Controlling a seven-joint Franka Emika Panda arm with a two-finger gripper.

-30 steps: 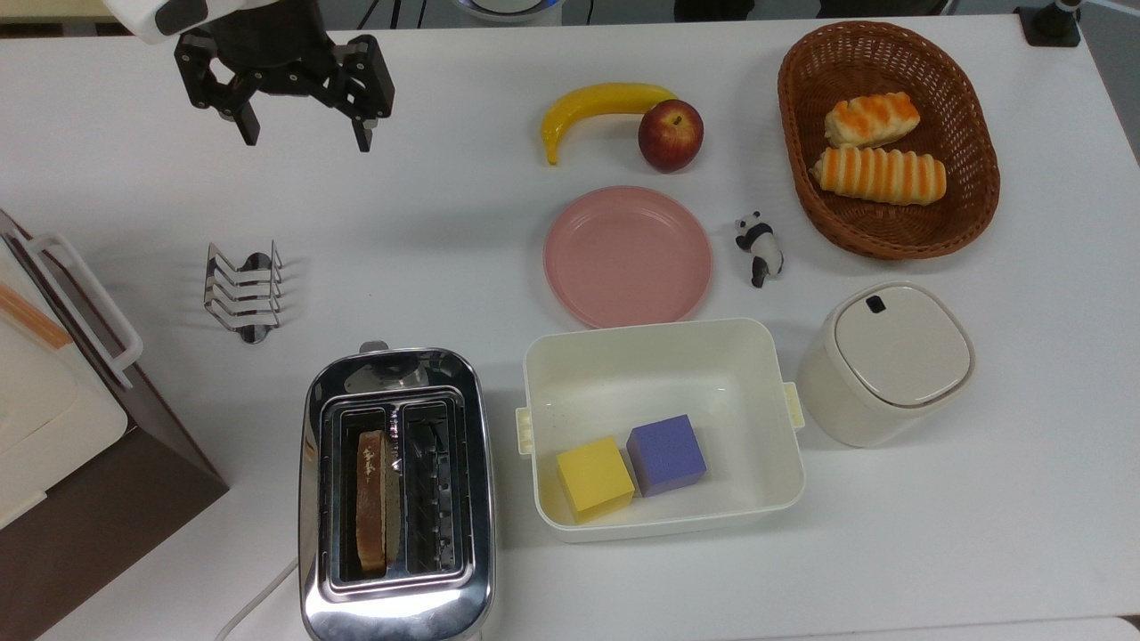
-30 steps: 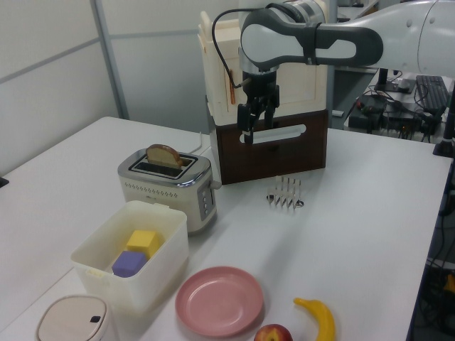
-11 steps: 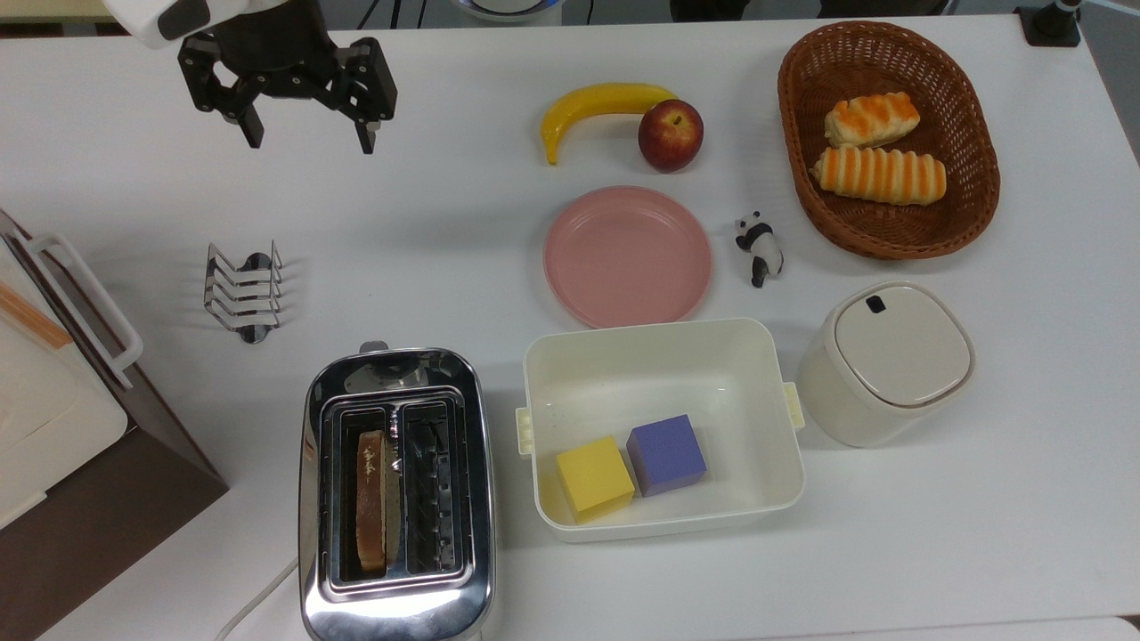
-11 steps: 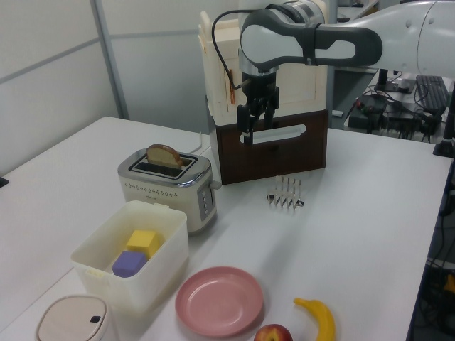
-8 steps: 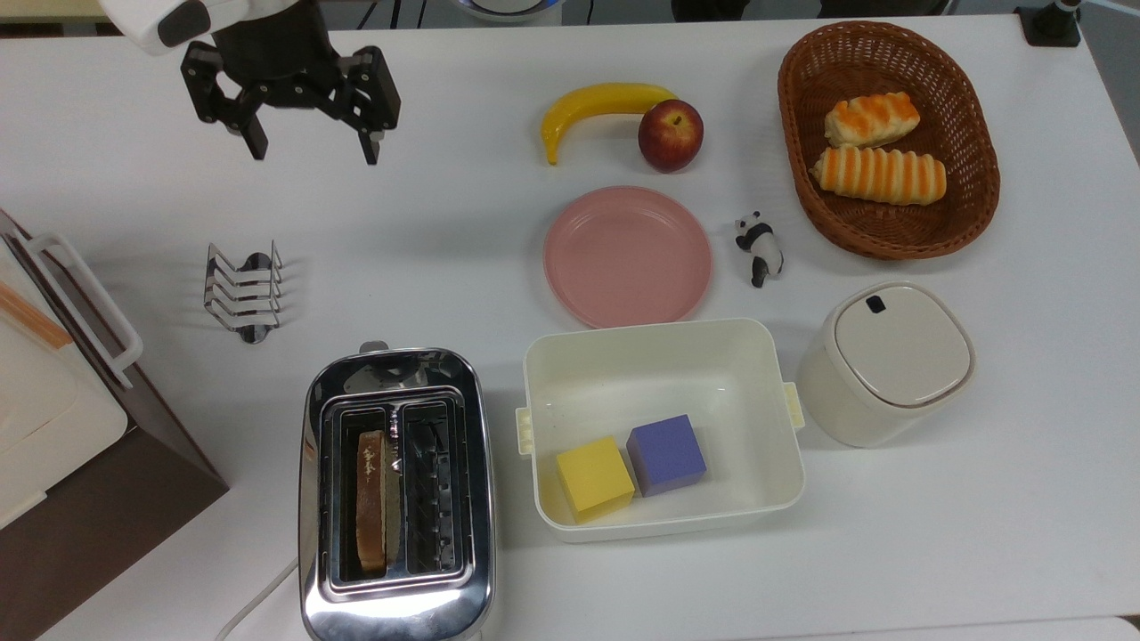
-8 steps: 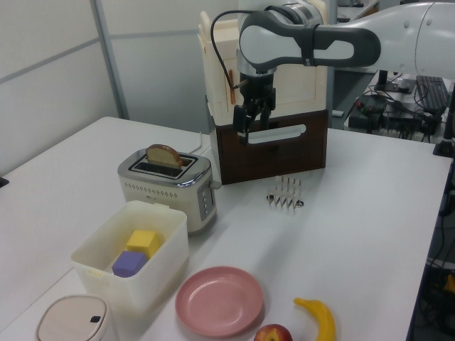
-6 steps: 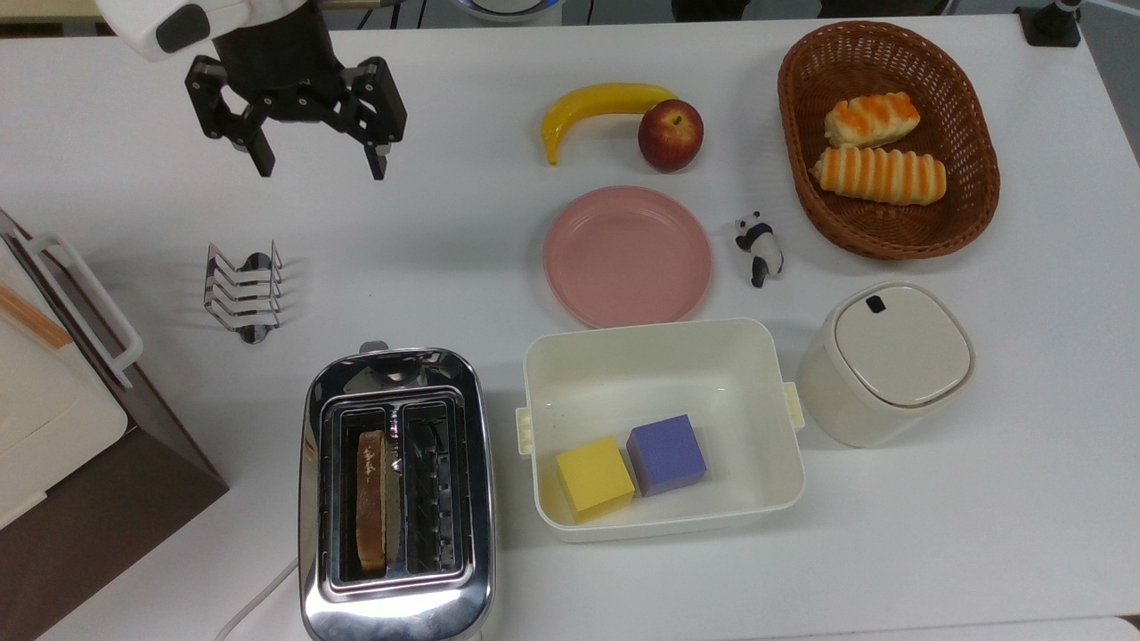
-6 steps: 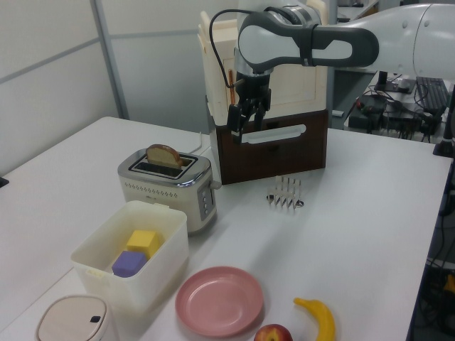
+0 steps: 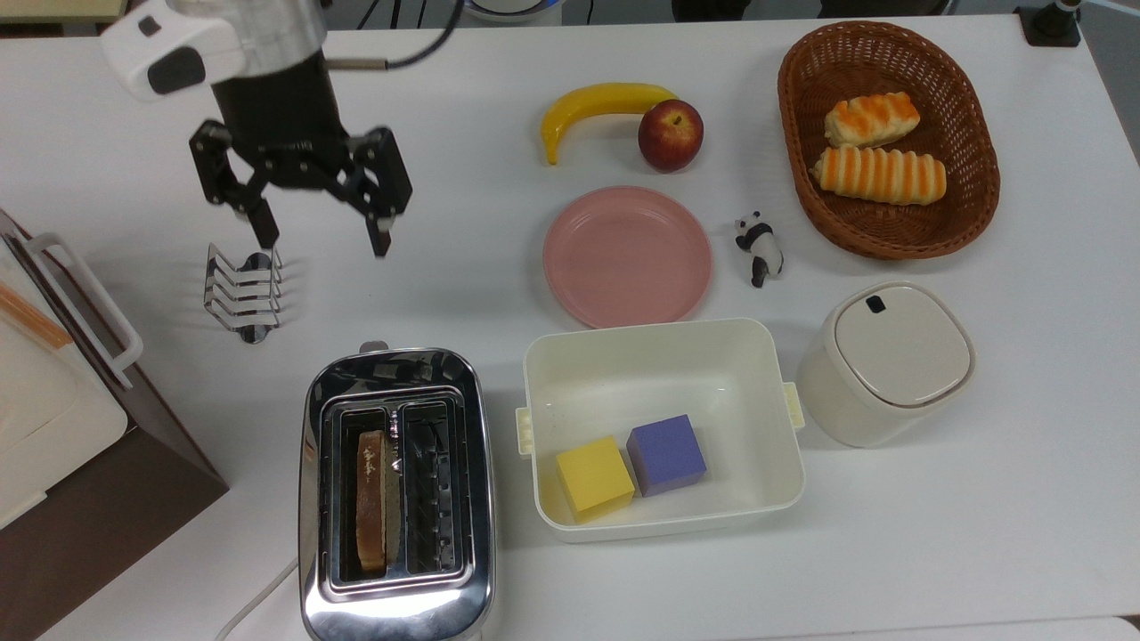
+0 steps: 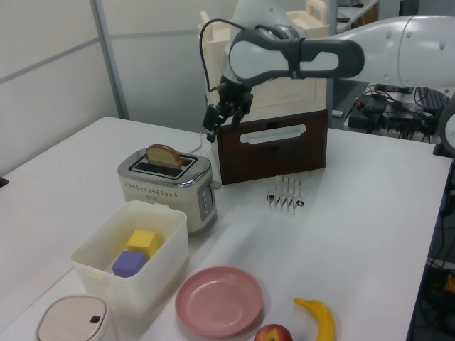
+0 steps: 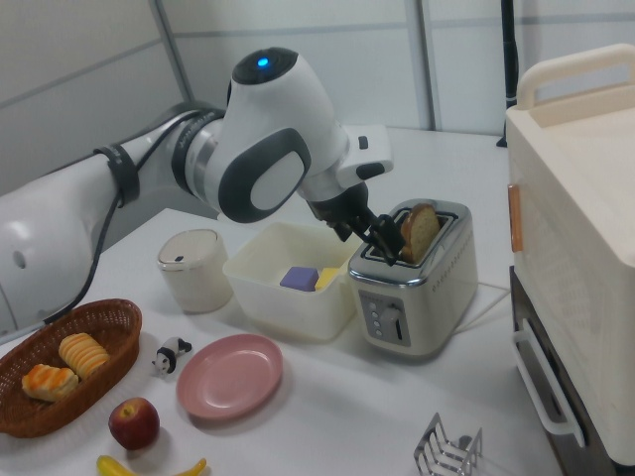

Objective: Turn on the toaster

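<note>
In the top view, going from left to right: at the far left edge stands a white-and-brown box appliance (image 9: 62, 418) with a white handle. Just to its right lies a small wire toast rack (image 9: 242, 291) on the white bench (image 9: 481, 267). Above the rack hangs the gripper (image 9: 322, 233), its two black fingers (image 9: 381, 233) spread well apart with nothing between them; one fingertip sits right over the rack's upper edge, though whether it is clear of the wire is hard to judge from above. Below, near the bottom edge, stands the toaster (image 9: 396, 494), chrome, with a slice of bread (image 9: 372, 500) upright in the left slot as the top view shows it, and a white cord (image 9: 254, 603) trailing off its lower left corner. In the right view, a small lever (image 11: 396, 323) shows on the toaster's end panel. To the toaster's right is a white tub (image 9: 661, 356) holding a yellow cube (image 9: 594, 477) and a purple cube (image 9: 666, 454), side by side.
</note>
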